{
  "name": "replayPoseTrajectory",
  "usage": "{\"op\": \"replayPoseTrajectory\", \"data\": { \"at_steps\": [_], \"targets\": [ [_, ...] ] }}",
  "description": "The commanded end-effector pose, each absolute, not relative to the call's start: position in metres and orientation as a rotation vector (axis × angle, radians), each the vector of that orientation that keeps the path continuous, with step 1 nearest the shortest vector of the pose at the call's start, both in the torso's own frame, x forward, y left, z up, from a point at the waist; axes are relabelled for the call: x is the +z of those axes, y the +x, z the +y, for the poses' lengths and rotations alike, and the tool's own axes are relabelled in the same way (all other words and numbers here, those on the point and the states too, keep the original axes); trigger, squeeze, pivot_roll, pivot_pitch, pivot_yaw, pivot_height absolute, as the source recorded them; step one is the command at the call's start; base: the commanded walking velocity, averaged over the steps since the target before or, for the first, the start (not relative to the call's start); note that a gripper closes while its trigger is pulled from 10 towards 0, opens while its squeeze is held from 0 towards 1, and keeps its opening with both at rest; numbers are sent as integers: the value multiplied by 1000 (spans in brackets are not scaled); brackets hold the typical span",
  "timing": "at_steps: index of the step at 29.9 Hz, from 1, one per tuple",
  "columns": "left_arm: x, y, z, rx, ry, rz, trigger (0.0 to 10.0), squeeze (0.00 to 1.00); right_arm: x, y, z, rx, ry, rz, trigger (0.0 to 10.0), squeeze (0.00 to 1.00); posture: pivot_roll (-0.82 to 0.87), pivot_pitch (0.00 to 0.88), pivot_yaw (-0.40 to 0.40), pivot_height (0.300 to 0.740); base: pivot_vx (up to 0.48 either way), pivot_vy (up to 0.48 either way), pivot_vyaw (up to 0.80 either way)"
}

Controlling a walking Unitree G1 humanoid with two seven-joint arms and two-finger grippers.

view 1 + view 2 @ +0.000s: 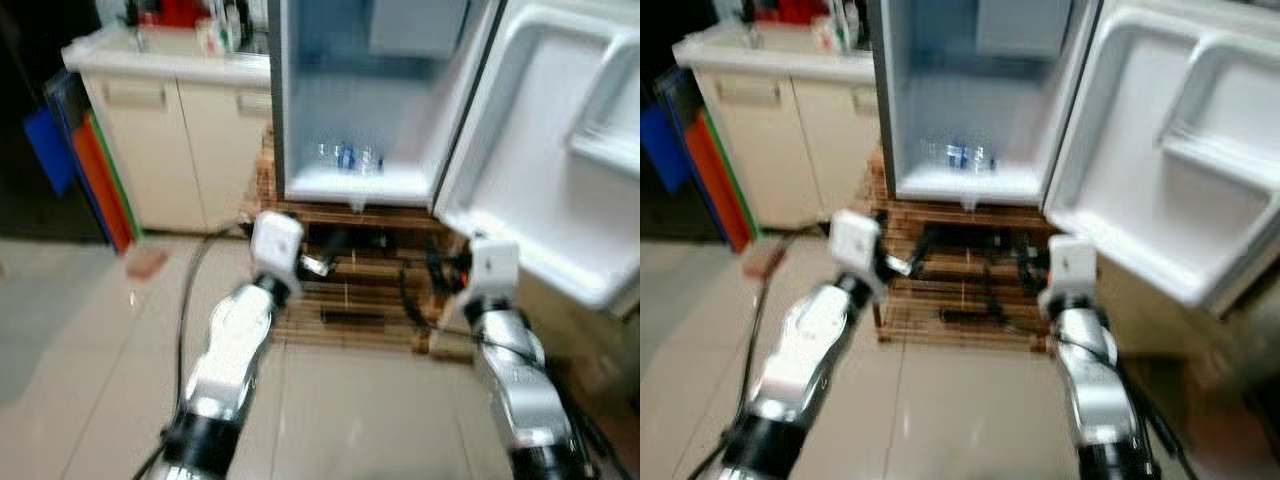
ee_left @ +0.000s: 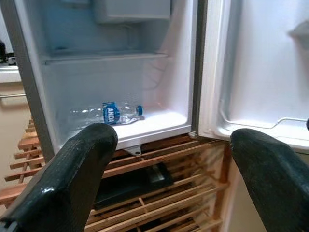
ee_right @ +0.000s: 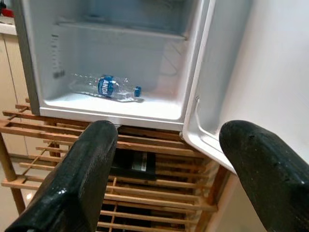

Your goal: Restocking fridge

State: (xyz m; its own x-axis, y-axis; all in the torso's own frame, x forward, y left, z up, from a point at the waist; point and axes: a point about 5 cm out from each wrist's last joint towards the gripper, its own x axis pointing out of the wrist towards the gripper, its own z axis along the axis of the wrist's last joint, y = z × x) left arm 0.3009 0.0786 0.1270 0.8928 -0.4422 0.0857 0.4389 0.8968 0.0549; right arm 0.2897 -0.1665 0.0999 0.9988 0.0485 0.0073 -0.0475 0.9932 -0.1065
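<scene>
Fridge [image 1: 375, 120] stands open on a wooden slat rack [image 1: 350, 290], door [image 1: 560, 150] swung to your right. One water bottle [image 3: 106, 88] lies on its side on the fridge floor, cap toward the door side. Left gripper [image 2: 169, 179] and right gripper [image 3: 193, 179] both spread wide, holding nothing, raised in front of the rack below the fridge. Nothing in hand to stock, so probably you need to fetch the next item; keep both arms clear of the door edge when you turn.

Head views blurred, dim; wrist views sharper, fridge interior [image 2: 120, 82] evenly lit.
</scene>
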Motion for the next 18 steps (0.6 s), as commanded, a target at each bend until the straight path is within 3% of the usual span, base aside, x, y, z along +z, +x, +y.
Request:
{"op": "replayPoseTrajectory", "data": {
  "at_steps": [1, 15, 18],
  "targets": [
    [128, 303, 83, -439, 55, -102, 10000, 0, 104, 296, -155, 83, -99, -32, 10000, 0, 1, 0, -18, 740, 274, -394, 0],
    [131, 301, 73, -517, 22, -143, 10000, 0, 97, 295, -152, 126, -86, -21, 10000, 0, -26, 0, 5, 740, 39, -429, 0],
    [131, 300, 75, -503, -15, -149, 10000, 0, 72, 284, -152, 225, -95, 105, 10000, 0, -29, 0, 5, 740, 0, 0, 0]
  ]
}}
